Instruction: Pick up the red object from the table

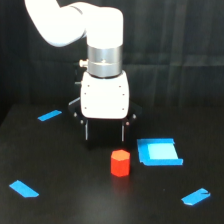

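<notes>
The red object (120,163), a small red-orange hexagonal block, stands upright on the black table (65,170) near the middle of the exterior view. Just behind it and slightly toward the exterior view's left hangs my gripper (105,139), a white body on a silver wrist with two dark fingers pointing down. The fingers are spread wide apart, wider than the block, with nothing between them. The block is apart from both fingers and nothing hides it.
A larger flat blue piece (159,152) lies right beside the red block on the exterior view's right. Small flat blue pieces lie at the far left (49,115), near left (23,188) and near right (196,196). A black curtain is behind.
</notes>
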Tool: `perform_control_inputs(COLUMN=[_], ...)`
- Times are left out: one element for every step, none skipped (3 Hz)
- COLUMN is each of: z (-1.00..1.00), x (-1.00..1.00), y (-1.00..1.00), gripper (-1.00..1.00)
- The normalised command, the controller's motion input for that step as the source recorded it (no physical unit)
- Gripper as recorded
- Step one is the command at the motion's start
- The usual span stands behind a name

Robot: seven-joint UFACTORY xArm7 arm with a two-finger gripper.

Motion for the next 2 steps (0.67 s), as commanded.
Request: perform_control_inputs(z=[-0.11,0.04], x=[0.11,-0.01], y=[-0.7,-0.57], gripper=[0.94,1.0])
